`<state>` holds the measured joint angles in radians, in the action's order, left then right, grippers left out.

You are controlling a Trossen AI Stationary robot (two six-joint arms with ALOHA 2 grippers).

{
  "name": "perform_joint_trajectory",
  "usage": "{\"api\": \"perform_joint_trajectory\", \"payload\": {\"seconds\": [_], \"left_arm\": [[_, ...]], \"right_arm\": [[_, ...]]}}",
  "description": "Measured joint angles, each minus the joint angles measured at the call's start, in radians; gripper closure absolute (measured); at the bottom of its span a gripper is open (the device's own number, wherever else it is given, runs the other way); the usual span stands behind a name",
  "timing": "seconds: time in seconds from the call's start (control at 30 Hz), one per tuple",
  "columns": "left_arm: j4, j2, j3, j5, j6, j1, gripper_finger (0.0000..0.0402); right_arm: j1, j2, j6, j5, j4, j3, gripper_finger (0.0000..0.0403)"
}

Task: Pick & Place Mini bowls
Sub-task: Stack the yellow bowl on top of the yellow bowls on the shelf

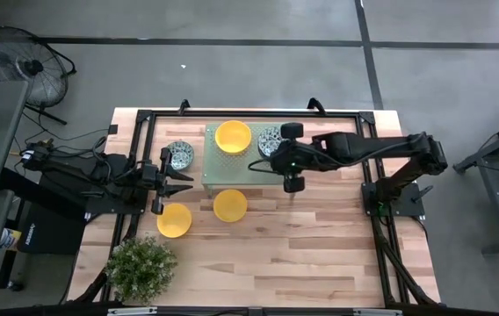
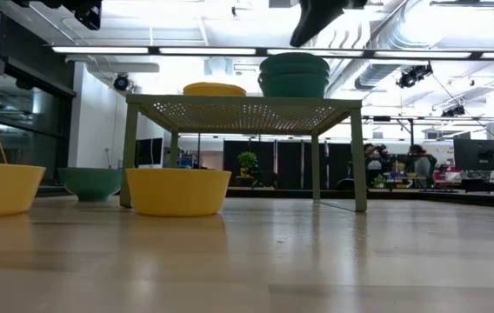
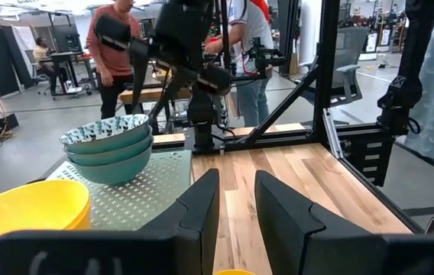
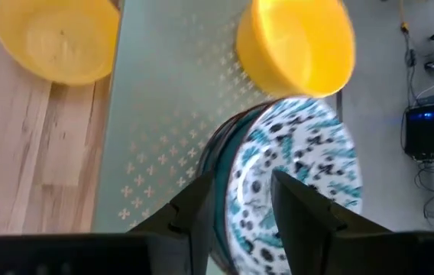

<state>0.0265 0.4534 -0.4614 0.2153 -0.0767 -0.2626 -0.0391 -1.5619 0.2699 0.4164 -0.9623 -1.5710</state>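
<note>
A stack of three blue-green patterned bowls stands on the pale green perforated stand, beside a yellow bowl. A single patterned bowl and two yellow bowls rest on the table in front of and left of the stand. My right gripper hovers open just above the stack, pointing down, and in the low view it is clear of the top bowl. My left gripper waits open at the stand's left edge, between the single patterned bowl and the left yellow bowl.
A potted plant stands at the table's near left corner. The black frame rails run along the table's sides. Bare wood lies right of and in front of the stand. People stand in the room beyond.
</note>
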Motion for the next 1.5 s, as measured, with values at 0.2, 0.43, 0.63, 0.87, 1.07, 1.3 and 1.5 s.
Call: {"api": "perform_joint_trajectory", "payload": {"seconds": [0.2, 0.43, 0.63, 0.87, 1.07, 1.3, 1.5], "left_arm": [[0.0, 0.0, 0.0, -0.011, 0.001, 0.0, 0.0318], [-0.002, 0.0, 0.0, -0.031, 0.003, 0.0, 0.0318], [-0.009, 0.001, 0.0, -0.05, 0.003, 0.0, 0.0318], [-0.026, 0.0, 0.0, -0.054, 0.003, 0.0, 0.0318], [-0.027, 0.0, 0.0, -0.085, 0.011, 0.0, 0.0318], [-0.029, 0.001, 0.0, -0.126, 0.026, 0.0, 0.0318], [-0.029, 0.0, 0.0, -0.148, 0.041, 0.0, 0.0318]], "right_arm": [[0.0, 0.0, 0.0, -0.003, -0.007, -0.083, 0.0283], [-0.033, 0.0, -0.019, -0.086, -0.005, -0.157, 0.0283], [-0.103, 0.0, -0.083, -0.153, -0.004, -0.162, 0.0283], [-0.204, -0.003, -0.167, -0.171, 0.072, -0.124, 0.0283], [-0.276, -0.003, -0.206, -0.175, 0.314, 0.047, 0.0283], [-0.327, -0.004, -0.22, -0.137, 0.718, 0.29, 0.0283], [-0.327, -0.036, -0.251, -0.138, 0.829, 0.387, 0.0283]]}}
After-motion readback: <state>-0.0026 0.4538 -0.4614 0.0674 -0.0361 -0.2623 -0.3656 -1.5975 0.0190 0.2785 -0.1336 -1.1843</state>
